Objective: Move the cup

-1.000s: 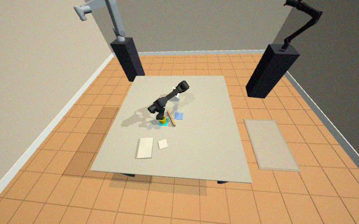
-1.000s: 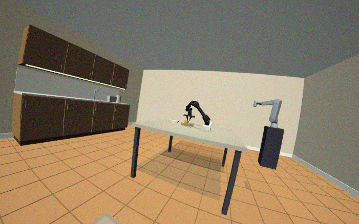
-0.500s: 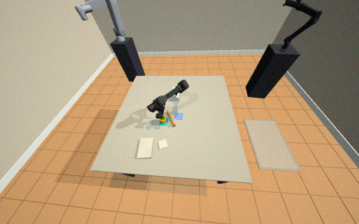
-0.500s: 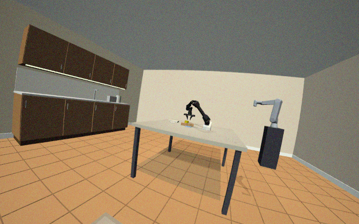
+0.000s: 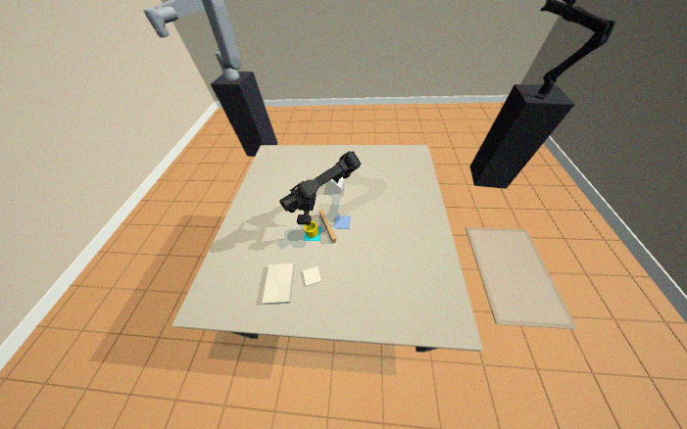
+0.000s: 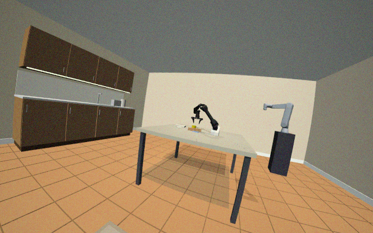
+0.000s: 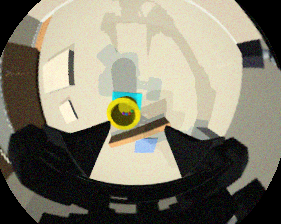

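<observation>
The yellow cup (image 5: 311, 230) (image 6: 193, 126) stands upright on the cyan pad (image 5: 312, 238) (image 7: 135, 96). In the wrist view I look down into the cup (image 7: 121, 106) and see several small coloured marbles (image 7: 126, 114) inside. My gripper (image 6: 196, 123) (image 7: 138, 126) is wide open and empty, above the cup with a gap between. The blue pad (image 5: 342, 222) (image 7: 146, 146) is bare and lies across the wooden bar from the cup.
The low wooden bar (image 5: 327, 226) (image 6: 194, 129) (image 7: 139, 133) stands between the two pads. A large white slab (image 5: 277, 283) (image 7: 58, 71) and a small white square (image 5: 312, 275) (image 7: 68, 111) lie on the table (image 5: 388, 298) away from the arm's base.
</observation>
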Controlling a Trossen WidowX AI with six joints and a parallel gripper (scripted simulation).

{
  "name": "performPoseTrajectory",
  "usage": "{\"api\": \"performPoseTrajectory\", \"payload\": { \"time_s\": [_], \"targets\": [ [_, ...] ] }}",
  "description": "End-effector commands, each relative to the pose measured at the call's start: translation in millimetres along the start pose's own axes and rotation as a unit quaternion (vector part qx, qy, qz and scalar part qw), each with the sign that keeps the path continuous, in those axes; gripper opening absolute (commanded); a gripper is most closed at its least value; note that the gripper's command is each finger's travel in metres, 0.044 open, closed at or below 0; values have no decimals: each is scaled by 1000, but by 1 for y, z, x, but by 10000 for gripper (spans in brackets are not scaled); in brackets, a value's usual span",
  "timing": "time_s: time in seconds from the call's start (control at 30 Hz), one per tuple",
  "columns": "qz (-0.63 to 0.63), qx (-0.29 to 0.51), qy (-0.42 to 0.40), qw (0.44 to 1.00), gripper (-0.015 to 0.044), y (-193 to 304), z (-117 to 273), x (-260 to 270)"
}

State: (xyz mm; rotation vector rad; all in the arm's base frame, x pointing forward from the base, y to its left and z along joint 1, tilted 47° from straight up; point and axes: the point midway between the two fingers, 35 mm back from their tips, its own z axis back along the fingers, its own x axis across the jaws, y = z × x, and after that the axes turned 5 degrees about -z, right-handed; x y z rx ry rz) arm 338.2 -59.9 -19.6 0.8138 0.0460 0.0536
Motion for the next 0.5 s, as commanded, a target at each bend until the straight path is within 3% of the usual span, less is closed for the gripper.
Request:
{"api": "performPoseTrajectory", "payload": {
  "time_s": [0.0, 0.27, 0.47],
  "targets": [
    [6, -4, -1, 1000, 440, 0, 18, 1],
    [8, -5, -1, 1000, 440, 0, 43, 0],
    [3, -3, -3, 1000, 440, 0, 39, 0]
  ]
}}
